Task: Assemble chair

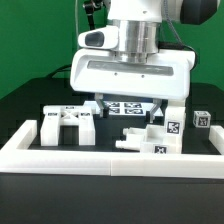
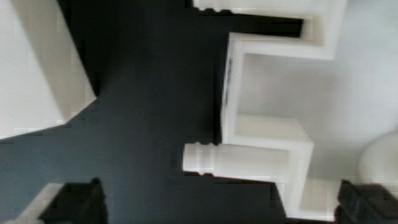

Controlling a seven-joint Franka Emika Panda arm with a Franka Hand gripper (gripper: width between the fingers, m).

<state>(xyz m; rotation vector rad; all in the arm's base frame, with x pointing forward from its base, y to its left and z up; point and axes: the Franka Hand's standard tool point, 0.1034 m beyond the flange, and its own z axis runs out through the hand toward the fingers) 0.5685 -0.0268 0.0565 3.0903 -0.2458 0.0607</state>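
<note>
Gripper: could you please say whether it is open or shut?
Open: the gripper has its fingertips wide apart, gripping nothing.

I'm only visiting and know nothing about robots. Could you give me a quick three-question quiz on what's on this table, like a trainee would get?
1. True or false: the fingers are clamped on a white piece.
2. What runs along the front edge of the table? A) a red rope B) a low white border wall C) a glass pane
3. Fill in: the square tags on the chair parts are black and ____.

Key: 1 false, as the wrist view shows them standing apart with nothing between them. 2 B. 3 white.
</note>
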